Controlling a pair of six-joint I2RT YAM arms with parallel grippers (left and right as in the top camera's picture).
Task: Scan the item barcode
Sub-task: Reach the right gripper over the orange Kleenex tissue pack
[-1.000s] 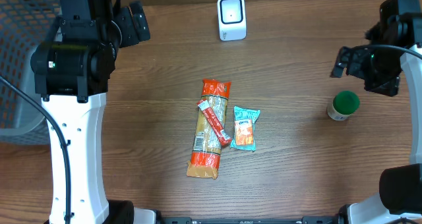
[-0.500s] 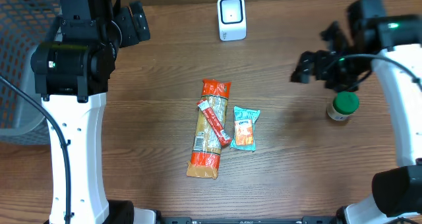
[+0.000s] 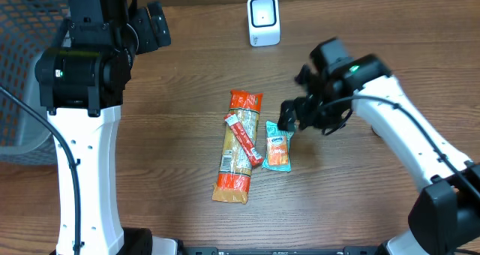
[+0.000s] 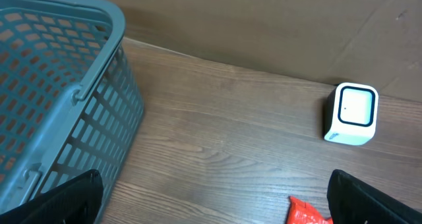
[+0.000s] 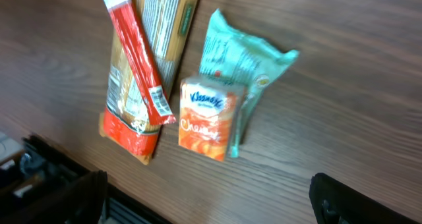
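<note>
Wooden desk (image 3: pixel 172 135): it carries everything. Three packets lie bunched at its centre, well apart from the scanner (image 3: pixel 263 20), so I judge each one has to be lifted over to it.
Scanner: a white box at the desk's 12 o'clock edge. Its window faces the packets, so a barcode would need turning toward it.
Tissue packet (image 3: pixel 278 145): teal and orange, lying flat just beside the pasta packet (image 3: pixel 235 146) at its 3 o'clock. It is likely the item to scan, since the right arm hangs over it. I cannot make out a barcode on its upper face.
Pasta packet: long, lying from 12 to 6, with a red stick (image 3: pixel 243 138) slanted across it. That overlap makes it the more awkward first pick.
Right pincer (image 3: pixel 294 114): spread wide and pinching nothing, above the tissue packet's 1 o'clock corner. Its wrist camera looks down on the packet, which suits a grasp from above.
Left pincer (image 4: pixel 214 207): spread and empty, held high toward 10 o'clock, out of the way.
Basket (image 4: pixel 59 85): teal mesh at the 9 o'clock edge, probably there for scanned goods.
</note>
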